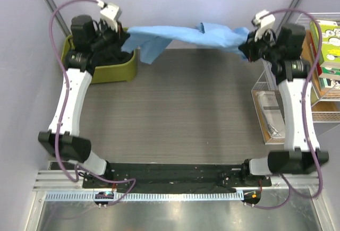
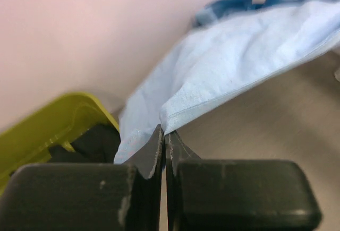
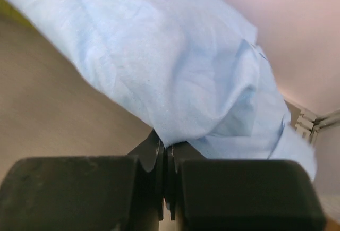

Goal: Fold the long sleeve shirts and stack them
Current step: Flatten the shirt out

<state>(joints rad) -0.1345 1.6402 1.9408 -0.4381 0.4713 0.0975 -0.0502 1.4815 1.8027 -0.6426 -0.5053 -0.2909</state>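
Light blue thin cloth, a long sleeve shirt (image 1: 186, 34), hangs rumpled and stretched in the air above the far edge of the grey wood-grain table (image 1: 186, 114). We see the left gripper (image 2: 163, 135) clenched on a hemmed edge at one end and the right gripper (image 3: 164, 147) pinched tight on a bunched fold at the other. At far left a rounded olive-green bin (image 1: 119, 69) holds something dark that we cannot make out, while at right a wire basket (image 1: 261, 90) contains a flat pale packet (image 1: 270, 105).
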